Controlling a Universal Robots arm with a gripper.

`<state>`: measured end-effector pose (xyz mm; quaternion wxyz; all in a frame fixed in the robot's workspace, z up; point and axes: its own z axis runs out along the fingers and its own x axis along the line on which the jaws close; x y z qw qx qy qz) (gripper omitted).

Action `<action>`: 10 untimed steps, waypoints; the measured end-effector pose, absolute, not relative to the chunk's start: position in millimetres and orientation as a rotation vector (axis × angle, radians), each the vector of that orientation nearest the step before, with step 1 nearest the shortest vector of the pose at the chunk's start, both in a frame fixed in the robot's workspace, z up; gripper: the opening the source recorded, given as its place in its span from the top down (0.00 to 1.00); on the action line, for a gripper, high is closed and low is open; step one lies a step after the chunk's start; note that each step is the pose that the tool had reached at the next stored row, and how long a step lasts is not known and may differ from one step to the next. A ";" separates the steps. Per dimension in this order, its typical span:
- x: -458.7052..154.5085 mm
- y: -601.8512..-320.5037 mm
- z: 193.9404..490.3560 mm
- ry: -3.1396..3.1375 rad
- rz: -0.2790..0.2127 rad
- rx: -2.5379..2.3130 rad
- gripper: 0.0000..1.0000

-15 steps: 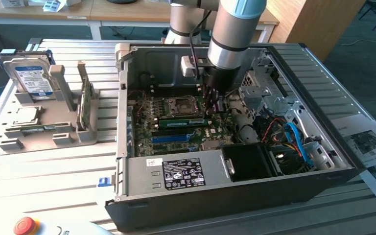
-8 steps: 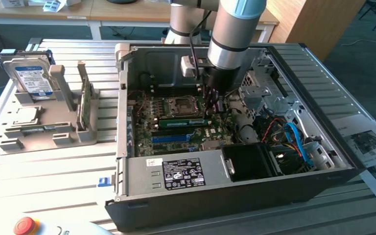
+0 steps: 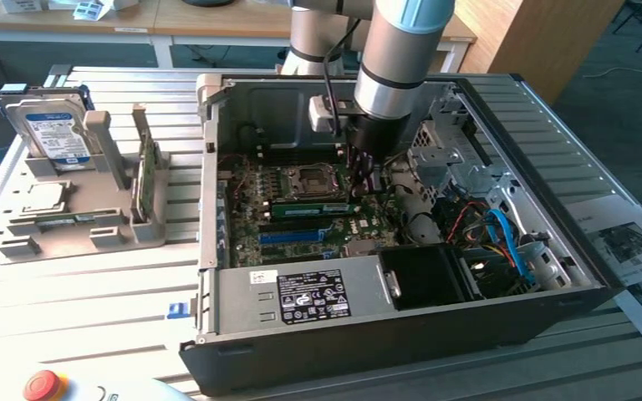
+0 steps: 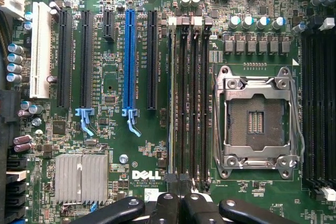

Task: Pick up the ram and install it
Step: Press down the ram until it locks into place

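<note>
Fingers [image 3: 364, 171] of the arm are down inside the open computer case [image 3: 544, 251] in the exterior view, hanging just above the motherboard [image 3: 298, 221] beside the processor socket [image 3: 304, 181]; they are drawn together with nothing visibly between them. Just below them in this view, the ram [image 3: 312, 205], a slim green stick, lies along the memory slots next to the socket, and it appears to sit in a slot, though how deeply it is seated cannot be told. Nearer the front of the case a bright-blue slot [image 3: 295, 236] runs parallel to it, and the power supply [image 3: 304, 294] with its black label fills the near corner. On the slatted counter [image 3: 76, 284] to the exterior view's left stands a grey holder [image 3: 81, 221] carrying a hard drive [image 3: 51, 134] upright and a green card [image 3: 145, 180] on edge (well apart from the case). In the wrist view the black fingers [image 4: 181, 203] meet at the edge of the frame, clenched tip to tip over the Dell motherboard [image 4: 115, 145], in line with the bank of memory slots [image 4: 189, 98] between the blue slot [image 4: 129, 61] and the silver socket [image 4: 257, 121]; whether one of those slots holds the stick cannot be told from here.
</note>
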<state>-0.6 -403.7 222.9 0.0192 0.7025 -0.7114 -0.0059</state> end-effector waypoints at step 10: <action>-0.6 -403.7 231.0 -2.208 -0.020 2.180 0.90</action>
